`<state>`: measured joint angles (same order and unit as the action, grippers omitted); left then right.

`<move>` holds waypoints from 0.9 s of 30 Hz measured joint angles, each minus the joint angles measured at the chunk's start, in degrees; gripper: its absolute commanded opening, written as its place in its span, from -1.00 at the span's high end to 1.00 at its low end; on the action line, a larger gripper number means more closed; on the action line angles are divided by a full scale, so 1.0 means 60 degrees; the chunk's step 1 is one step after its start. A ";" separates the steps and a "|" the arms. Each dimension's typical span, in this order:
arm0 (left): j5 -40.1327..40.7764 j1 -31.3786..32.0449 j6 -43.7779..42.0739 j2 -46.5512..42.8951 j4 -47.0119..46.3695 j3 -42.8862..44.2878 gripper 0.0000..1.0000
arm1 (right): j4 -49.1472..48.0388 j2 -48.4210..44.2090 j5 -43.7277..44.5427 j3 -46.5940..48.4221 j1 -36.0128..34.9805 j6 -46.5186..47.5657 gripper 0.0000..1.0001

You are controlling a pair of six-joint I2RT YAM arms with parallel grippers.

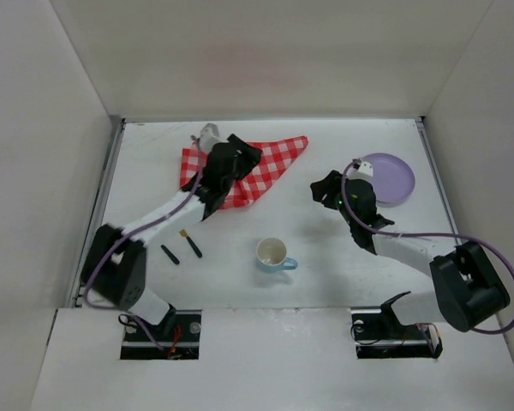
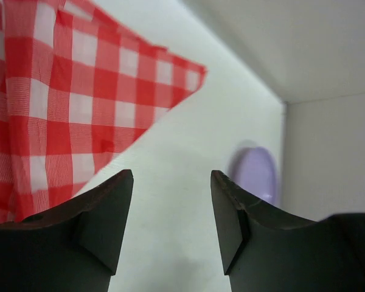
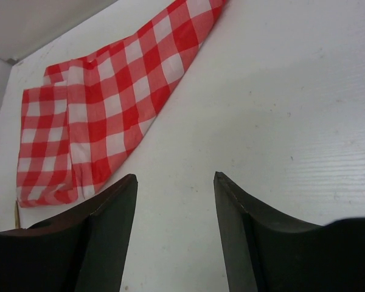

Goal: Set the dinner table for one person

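dinner table (image 1: pixel 325 145) spans the whole floor under both arms. stiff, flat, smooth white top. we judge it a thing to set upon, not to grip, and slick enough that things slide. checked cloth (image 1: pixel 274 158) lies rumpled toward the far left corner, soft and limp; we'd pinch its free pointed tip. left gripper (image 2: pixel 171 182) is high above the cloth, jaws well apart, empty. right gripper (image 3: pixel 175 182) is over bare top, jaws apart, empty. purple plate (image 1: pixel 392 175) sits near the far right corner.
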<state>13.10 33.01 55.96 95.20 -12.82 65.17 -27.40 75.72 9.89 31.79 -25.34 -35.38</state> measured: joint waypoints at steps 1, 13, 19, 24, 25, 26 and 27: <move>0.0044 -0.0047 0.0004 -0.0892 -0.0251 -0.0568 -0.02 | 0.0011 0.0149 0.0025 0.0168 -0.0055 0.0051 -0.22; 0.0521 -0.1953 0.0306 -0.7085 -0.0280 -0.6936 0.01 | 0.3151 0.4725 0.0251 0.6772 -0.2120 0.1523 -0.30; 0.0047 -0.2798 0.0361 -0.8280 0.0273 -0.8098 0.01 | 0.5894 0.7723 0.0565 1.1639 -0.2353 0.2481 -0.30; -0.0484 -0.3541 0.0375 -0.8419 0.0240 -0.8389 0.00 | 0.8105 1.0131 0.0696 1.5223 -0.2361 0.3129 -0.30; -0.0590 -0.3683 0.0372 -0.8411 0.0200 -0.8451 0.00 | 0.8491 1.0542 0.0714 1.5817 -0.2386 0.3217 -0.29; -0.0696 -0.3807 0.0368 -0.8386 0.0168 -0.8495 0.00 | 0.8870 1.0958 0.0743 1.6415 -0.2419 0.3300 -0.29; -0.0820 -0.3942 0.0368 -0.8346 0.0109 -0.8539 0.00 | 0.9198 1.1318 0.0758 1.6917 -0.2470 0.3362 -0.28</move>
<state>8.19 9.37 58.17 45.12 -12.16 13.93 27.79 143.63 14.44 133.29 -40.16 -15.20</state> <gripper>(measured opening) 0.498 0.645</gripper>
